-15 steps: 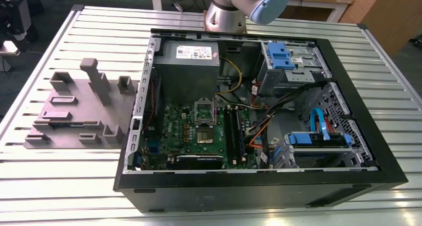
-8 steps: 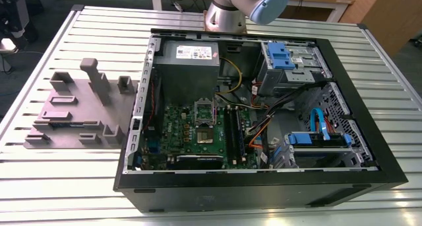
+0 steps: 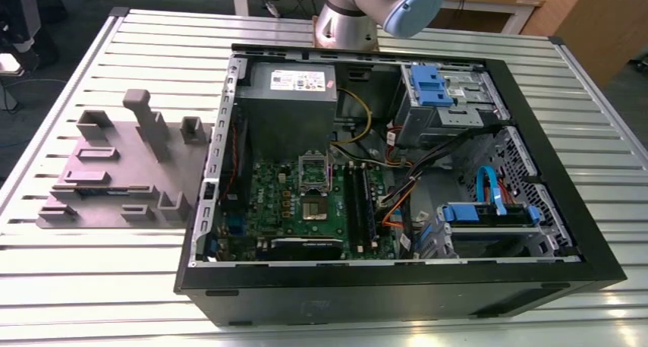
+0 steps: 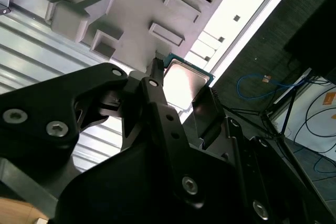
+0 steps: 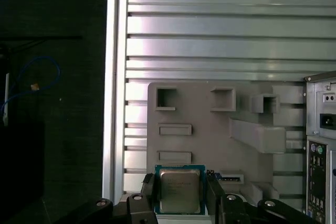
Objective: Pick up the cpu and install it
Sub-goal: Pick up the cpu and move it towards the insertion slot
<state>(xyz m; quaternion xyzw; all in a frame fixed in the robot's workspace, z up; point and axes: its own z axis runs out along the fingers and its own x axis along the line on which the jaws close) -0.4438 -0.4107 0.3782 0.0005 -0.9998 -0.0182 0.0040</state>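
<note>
Slatted table (image 3: 91, 286) bearing two items: a fixture plate (image 3: 111, 172) at the exterior view's left and, just beside it at the right, an open computer case (image 3: 405, 286) (motherboard (image 3: 303, 203) lying inside). In the first wrist view, the cpu (image 5: 180, 190) sits clamped between the fingers of the gripper (image 5: 181, 196), above the fixture plate.

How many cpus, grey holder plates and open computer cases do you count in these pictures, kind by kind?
cpu, held in the pincer: 1
grey holder plate: 1
open computer case: 1
Total: 3
</note>
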